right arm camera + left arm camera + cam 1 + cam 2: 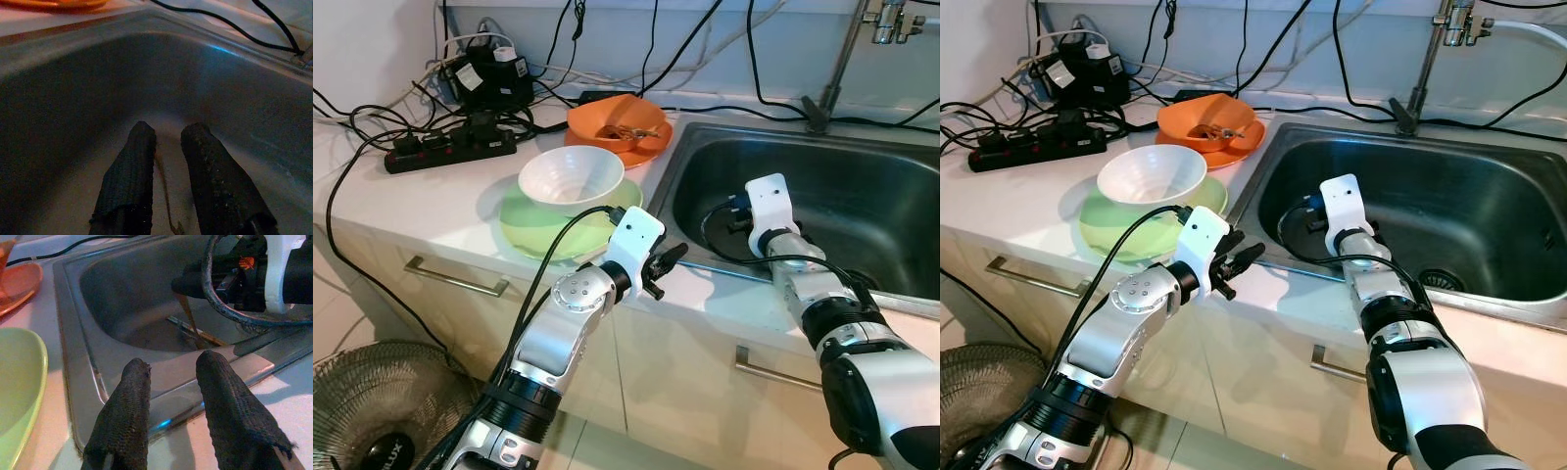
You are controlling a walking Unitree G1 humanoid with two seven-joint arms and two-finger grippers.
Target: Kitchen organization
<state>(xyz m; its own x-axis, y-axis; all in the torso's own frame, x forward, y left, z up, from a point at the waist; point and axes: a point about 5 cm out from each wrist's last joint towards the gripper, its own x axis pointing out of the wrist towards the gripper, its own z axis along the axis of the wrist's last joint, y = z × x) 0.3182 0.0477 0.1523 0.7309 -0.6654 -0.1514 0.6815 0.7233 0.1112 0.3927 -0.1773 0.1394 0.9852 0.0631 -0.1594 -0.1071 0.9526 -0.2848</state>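
A white counter (431,201) runs beneath a pale wall (372,39), with a steel sink (862,196) set into it and a tap (832,69) behind. Cream cabinet doors (431,304) below carry metal handles (458,278). A fan (372,411) stands on the tiled floor (328,313).

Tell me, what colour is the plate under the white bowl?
Light green plate, best seen in the left eye view.

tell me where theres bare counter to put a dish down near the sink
Free: the patch between the green plate and the black power strip. Crowded: the back corner, with the power strip, cables and the orange plate. The left gripper hovers at the sink front rim; the right gripper is inside the basin.
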